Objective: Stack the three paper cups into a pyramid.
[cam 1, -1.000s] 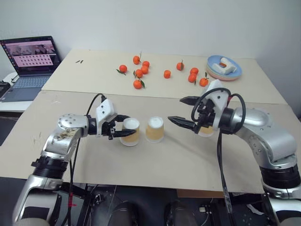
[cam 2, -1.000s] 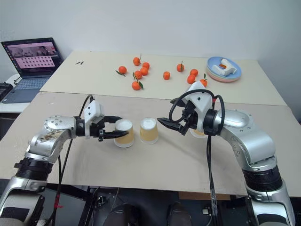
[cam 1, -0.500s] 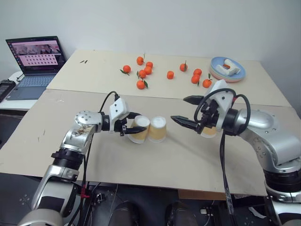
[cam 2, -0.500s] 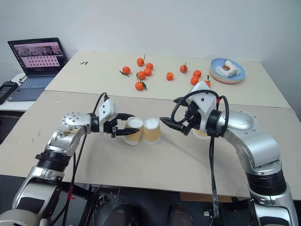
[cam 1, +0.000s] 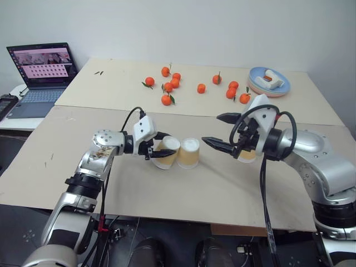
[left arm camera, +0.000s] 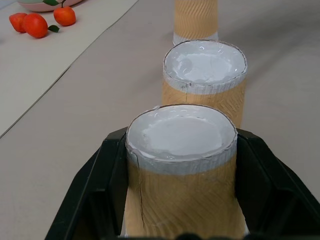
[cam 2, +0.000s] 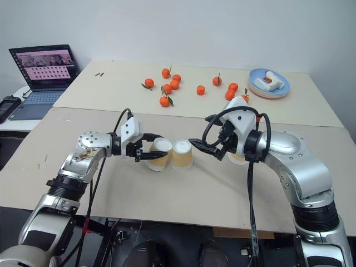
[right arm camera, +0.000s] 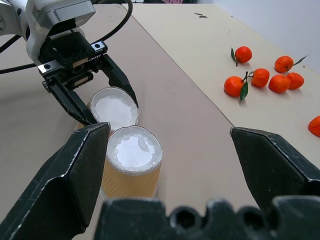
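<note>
At the far left edge, an open laptop [cam 1: 38,78] sits on a low side surface beside the counter [cam 1: 222,194]. Moving right along the near part of the counter, the left gripper [cam 1: 161,147] reaches in sideways with its jaws closed around the first paper cup [cam 1: 167,152] — that cup is upside down, white base up, and leans a little in the grip. In the left wrist view the two black fingers [left arm camera: 102,185] press on either side of its tan wall. Just beside it, close enough that touching cannot be ruled out, the second paper cup [cam 1: 188,153] stands upright on its rim, also base up.

Further right, the right gripper [cam 1: 218,130] hovers above the counter with its jaws spread wide and nothing between them, pointing toward the two cups. Behind and below its wrist, the third paper cup [cam 1: 246,155] stands on the counter, largely hidden by the arm; the left wrist view shows it in line beyond the other two — well apart from them.

Across the back section of the counter lies a scatter of small tangerines [cam 1: 167,87], some with leaves. At the far right rear, stacked plates [cam 1: 266,83] in blue and pink hold a small white object with an orange part.
</note>
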`<state>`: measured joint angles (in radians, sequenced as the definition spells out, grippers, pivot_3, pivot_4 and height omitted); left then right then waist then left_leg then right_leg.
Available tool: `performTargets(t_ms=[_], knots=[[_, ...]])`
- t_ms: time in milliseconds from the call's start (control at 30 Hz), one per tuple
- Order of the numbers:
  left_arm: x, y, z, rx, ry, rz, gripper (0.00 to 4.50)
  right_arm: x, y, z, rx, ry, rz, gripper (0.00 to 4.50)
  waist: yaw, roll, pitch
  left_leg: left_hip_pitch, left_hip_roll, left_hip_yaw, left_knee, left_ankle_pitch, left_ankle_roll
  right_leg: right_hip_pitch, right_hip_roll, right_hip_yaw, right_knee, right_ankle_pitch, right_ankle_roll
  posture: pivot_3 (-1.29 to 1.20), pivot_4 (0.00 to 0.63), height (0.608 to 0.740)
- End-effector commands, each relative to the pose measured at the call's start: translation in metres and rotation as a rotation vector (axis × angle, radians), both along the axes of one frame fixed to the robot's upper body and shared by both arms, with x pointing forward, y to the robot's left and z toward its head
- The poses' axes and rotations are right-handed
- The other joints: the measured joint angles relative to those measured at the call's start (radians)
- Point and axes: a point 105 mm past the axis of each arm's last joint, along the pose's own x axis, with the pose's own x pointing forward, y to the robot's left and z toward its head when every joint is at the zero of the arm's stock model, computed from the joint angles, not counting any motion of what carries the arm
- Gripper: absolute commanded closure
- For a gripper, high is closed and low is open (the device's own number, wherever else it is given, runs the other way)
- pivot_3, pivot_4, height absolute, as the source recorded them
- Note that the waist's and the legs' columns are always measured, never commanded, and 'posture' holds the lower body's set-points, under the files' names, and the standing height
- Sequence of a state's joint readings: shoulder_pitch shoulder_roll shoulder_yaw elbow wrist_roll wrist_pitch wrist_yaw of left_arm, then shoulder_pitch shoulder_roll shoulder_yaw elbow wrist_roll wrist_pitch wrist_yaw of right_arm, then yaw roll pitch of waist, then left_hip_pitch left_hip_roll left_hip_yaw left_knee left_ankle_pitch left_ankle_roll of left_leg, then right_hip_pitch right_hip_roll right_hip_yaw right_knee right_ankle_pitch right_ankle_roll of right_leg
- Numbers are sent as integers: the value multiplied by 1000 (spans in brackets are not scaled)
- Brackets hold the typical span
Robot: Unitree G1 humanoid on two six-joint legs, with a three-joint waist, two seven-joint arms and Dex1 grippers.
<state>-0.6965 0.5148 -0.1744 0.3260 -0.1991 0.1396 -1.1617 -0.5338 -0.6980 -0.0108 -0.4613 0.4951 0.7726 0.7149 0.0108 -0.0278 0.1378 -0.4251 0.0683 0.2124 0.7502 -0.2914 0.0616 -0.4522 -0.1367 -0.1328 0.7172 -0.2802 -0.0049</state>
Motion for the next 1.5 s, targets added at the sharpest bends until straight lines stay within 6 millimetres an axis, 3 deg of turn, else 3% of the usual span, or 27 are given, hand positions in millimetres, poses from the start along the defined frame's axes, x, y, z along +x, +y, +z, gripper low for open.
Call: performTargets(t_ms=[33, 433, 633, 800, 867, 967, 1100, 1233, 1500], knots=[[4, 3, 8, 8, -36, 34, 2065, -1, -2, 10, 3, -39, -1, 0, -1, 0, 0, 0, 0, 0, 0, 0, 0, 0, 0, 0, 0, 0, 0, 0, 150, 686], [10, 1, 10, -64, -120, 113, 2065, 0, -3, 10, 1, -35, 4, 0, -17, 0, 0, -4, 0, 0, 0, 0, 0, -4, 1, 0, 0, 0, 0, 0, 150, 686], [5, -2, -7, -52, -99, 108, 2065, 0, -3, 10, -3, -35, 4, 0, -18, 0, 0, -4, 0, 0, 0, 0, 0, -3, 0, 0, 0, 0, 0, 0, 150, 686], [7, 0, -6, -55, -100, 117, 2065, 0, -3, 10, -6, -37, 2, 0, -18, 0, 0, -4, 0, 0, 0, 0, 0, -3, 0, 0, 0, 0, 0, 0, 150, 686], [7, 0, -5, -62, -96, 118, 1097, 0, -4, 10, -6, -37, 1, 0, -18, 0, 0, -4, 0, 0, 0, 0, 0, -3, 0, 0, 0, 0, 0, 0, 150, 686], [5, -1, -4, -64, -91, 105, 60, 0, -4, 10, -6, -37, 1, 0, -23, 0, 0, -4, 0, 0, 0, 0, 0, -4, 1, 0, 0, 0, 0, 0, 150, 686], [4, -1, 2, -77, -95, 102, 16, 1, -4, 10, -6, -34, 2, 0, -24, 0, 0, -5, 0, 0, 0, 0, 0, -5, 1, -1, 0, 0, 0, 0, 150, 686], [2, 5, 21, -97, -117, 108, 16, 1, -4, 8, -3, -25, 6, 0, -25, 0, 0, -5, 0, 0, 0, 0, 0, -5, 1, -1, 0, 0, 0, 0, 150, 686], [-20, 14, 60, -136, -107, 85, 16, 2, -1, 5, 4, -17, 17, 0, -26, 0, 0, -5, 1, 0, 0, 0, 0, -5, 1, 0, 0, 0, 0, 0, 150, 686]])
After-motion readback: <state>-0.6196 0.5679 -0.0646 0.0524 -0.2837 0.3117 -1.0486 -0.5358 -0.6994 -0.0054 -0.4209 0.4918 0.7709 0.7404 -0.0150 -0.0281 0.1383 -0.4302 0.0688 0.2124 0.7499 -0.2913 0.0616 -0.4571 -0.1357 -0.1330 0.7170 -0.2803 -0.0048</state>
